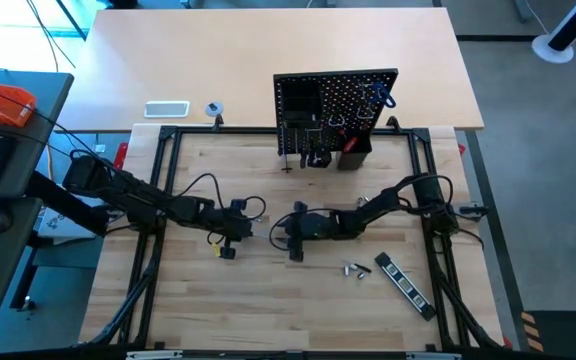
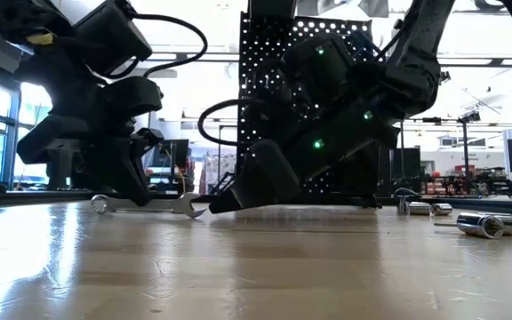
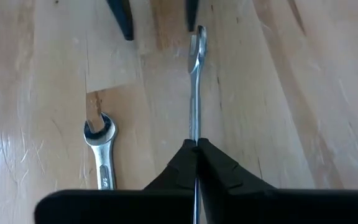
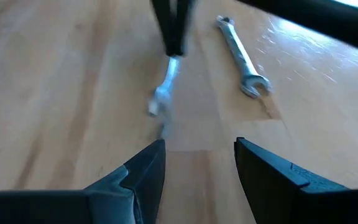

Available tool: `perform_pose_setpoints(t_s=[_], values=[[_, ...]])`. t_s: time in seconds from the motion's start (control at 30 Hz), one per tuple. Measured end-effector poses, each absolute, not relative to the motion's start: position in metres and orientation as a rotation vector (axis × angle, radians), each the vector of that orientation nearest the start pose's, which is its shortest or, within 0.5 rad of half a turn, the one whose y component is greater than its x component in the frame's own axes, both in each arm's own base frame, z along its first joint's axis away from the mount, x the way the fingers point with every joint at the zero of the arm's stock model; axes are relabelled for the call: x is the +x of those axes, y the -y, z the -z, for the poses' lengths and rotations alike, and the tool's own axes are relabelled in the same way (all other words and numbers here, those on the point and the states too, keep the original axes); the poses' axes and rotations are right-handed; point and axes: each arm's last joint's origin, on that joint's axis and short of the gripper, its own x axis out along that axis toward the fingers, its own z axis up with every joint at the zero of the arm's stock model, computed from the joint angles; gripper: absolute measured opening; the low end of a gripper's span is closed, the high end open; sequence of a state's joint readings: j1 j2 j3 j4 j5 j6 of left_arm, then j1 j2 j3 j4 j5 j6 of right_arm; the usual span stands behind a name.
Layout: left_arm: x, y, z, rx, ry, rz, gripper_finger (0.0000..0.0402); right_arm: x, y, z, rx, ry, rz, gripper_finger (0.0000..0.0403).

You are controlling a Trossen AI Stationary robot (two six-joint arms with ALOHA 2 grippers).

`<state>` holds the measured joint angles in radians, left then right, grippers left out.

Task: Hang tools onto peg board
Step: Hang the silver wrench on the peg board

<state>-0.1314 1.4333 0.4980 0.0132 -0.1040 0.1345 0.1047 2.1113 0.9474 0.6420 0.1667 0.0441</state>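
A: Where is the peg board (image 1: 336,115), and what does it carry?

B: It stands upright at the middle of the far edge of the tabletop (image 1: 268,310). On its front hang several tools; I can make out blue-handled pliers near its upper right corner and a red-handled tool (image 1: 340,125) lower down. A small black bin (image 1: 355,152) sits at its lower right part; what is in it I cannot tell.

A: And the grippers?

B: The left gripper (image 3: 196,149) is low over the middle of the tabletop, its fingers pressed together on the shaft of a silver wrench (image 3: 196,81). The wrench points away from it toward the right gripper (image 4: 197,158), which faces it from close by. The right gripper's fingers are apart and hold nothing.

A: Other tools on the wood?

B: A second wrench (image 3: 101,146) lies flat just beside the held one, apart from it. Toward the near right corner lie a black striped bar (image 1: 404,283) and small silver sockets (image 1: 356,269).

A: Is there open room?

B: The near edge and the near left corner of the tabletop are bare wood. On the pale table behind the board rest a white flat rectangle (image 1: 167,109) and a small tape roll (image 1: 213,108).
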Motion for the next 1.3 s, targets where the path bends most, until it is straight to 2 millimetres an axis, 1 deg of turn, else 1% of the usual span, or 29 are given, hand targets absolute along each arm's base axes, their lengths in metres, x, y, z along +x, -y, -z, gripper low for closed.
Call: perform_pose_setpoints(t_s=[0.2, 0.57, 0.63, 0.77, 0.87, 0.9, 1.03, 1.3], values=[[0.235, 0.028, -0.127, 0.234, -0.908, 0.085, 0.0002, 0.391, -0.04, -0.083, -0.003, -0.494, -0.017, 0.019], [0.236, 0.028, -0.128, 0.23, -0.888, 0.082, 0.0001, 0.392, -0.038, -0.083, 0.021, -0.475, 0.01, 0.019], [0.236, 0.028, -0.129, 0.23, -0.885, 0.082, 0.0001, 0.397, -0.039, -0.08, 0.023, -0.471, 0.003, 0.019], [0.238, 0.028, -0.13, 0.22, -0.868, 0.079, 0.0, 0.417, -0.044, -0.069, 0.027, -0.476, -0.021, 0.019], [0.237, 0.029, -0.13, 0.205, -0.873, 0.08, 0.0, 0.432, -0.047, -0.064, 0.016, -0.478, 0.025, 0.019], [0.237, 0.029, -0.13, 0.203, -0.878, 0.079, 0.0, 0.433, -0.048, -0.062, 0.011, -0.482, 0.041, 0.0189], [0.234, 0.029, -0.128, 0.187, -0.911, 0.083, 0.0, 0.439, -0.049, -0.063, 0.003, -0.476, 0.044, 0.0165], [0.234, 0.028, -0.128, 0.186, -0.913, 0.082, 0.0, 0.439, -0.047, -0.062, 0.014, -0.505, 0.048, 0.0088]])
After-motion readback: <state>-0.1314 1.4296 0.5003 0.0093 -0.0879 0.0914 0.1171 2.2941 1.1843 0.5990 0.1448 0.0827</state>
